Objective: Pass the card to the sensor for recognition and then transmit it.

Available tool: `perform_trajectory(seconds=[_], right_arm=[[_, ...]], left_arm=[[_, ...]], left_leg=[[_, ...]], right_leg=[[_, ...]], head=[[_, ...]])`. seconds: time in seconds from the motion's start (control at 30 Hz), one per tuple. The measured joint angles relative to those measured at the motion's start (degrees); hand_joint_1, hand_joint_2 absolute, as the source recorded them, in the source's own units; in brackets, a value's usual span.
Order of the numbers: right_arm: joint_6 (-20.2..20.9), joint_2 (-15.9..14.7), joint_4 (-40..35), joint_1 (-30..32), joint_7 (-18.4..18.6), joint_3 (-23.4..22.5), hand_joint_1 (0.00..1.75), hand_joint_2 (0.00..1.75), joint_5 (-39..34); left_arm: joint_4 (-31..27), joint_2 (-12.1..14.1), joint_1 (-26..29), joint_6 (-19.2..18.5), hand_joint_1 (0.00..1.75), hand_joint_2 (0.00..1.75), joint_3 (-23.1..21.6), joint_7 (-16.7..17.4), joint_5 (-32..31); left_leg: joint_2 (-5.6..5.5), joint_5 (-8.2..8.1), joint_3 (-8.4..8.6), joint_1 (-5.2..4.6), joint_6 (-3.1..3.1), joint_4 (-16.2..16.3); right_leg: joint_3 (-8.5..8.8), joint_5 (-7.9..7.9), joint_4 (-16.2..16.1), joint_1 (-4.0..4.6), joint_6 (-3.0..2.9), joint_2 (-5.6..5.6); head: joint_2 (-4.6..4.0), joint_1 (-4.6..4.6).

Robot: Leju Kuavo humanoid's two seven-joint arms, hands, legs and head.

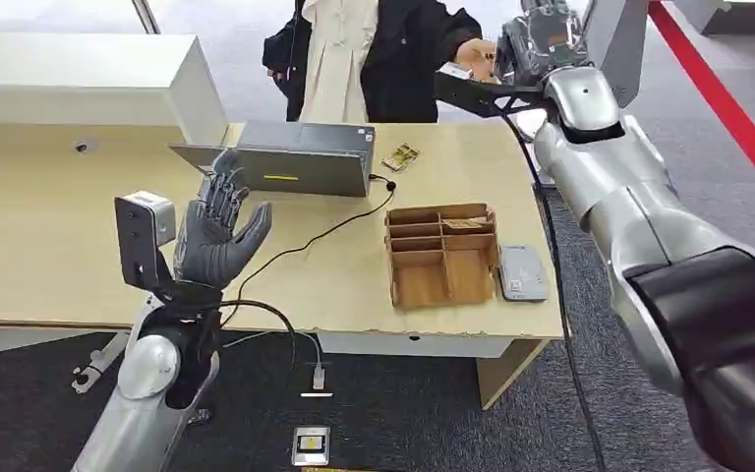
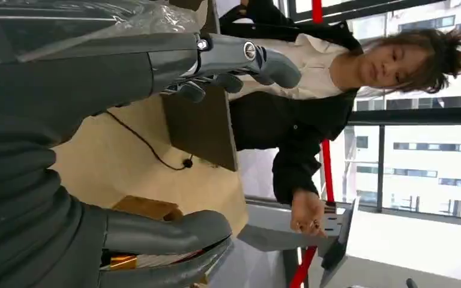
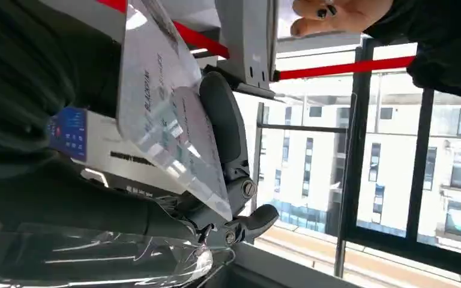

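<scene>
Card (image 3: 168,129) print blurred by glare; person (image 1: 374,59) cropped at head-view top edge; right hand (image 1: 541,39) partly cut off

Wooden table (image 1: 49,246): laptop (image 1: 295,157), divided tray (image 1: 442,256).

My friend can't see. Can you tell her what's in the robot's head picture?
The robot's silver right hand reaches up toward a person's hand across the pale wooden table. Its left hand is raised open, beside a brown compartmented cardboard tray.

Pale wooden desk (image 1: 49,236) on dark carpet (image 1: 423,423), daylit windows (image 3: 420,168) behind.
</scene>
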Motion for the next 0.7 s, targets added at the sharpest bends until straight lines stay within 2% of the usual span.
perform_trajectory(seconds=[0.27,0.53,0.7], right_arm=[[-2.1,-2.7,0.0,2.4,-4.1,-2.7,1.75,1.75,-6.0],[-4.3,-4.8,-0.2,9.6,-6.9,-7.0,1.75,1.75,-12.7],[-4.7,-6.1,-0.7,14.1,-7.0,-9.5,1.75,1.75,-15.4]], left_arm=[[-1.8,0.2,2.0,1.9,0.0,1.75,0.2,0.7,-1.8],[-5.5,0.2,4.2,3.8,0.0,1.75,1.2,3.8,-4.7],[-8.2,0.3,6.1,4.2,0.0,1.75,2.0,5.0,-5.4]], left_leg=[[0.0,0.0,0.01,0.01,0.0,0.0],[0.0,-0.01,0.0,0.01,0.0,0.0],[-0.02,-0.01,-0.01,0.0,0.01,0.0]], right_leg=[[0.01,0.0,0.0,-0.01,0.0,0.0],[0.03,0.0,0.0,0.02,0.0,-0.01],[0.03,0.0,0.0,0.01,0.0,-0.01]], head=[[0.0,0.0],[0.0,0.0],[0.0,0.0]])
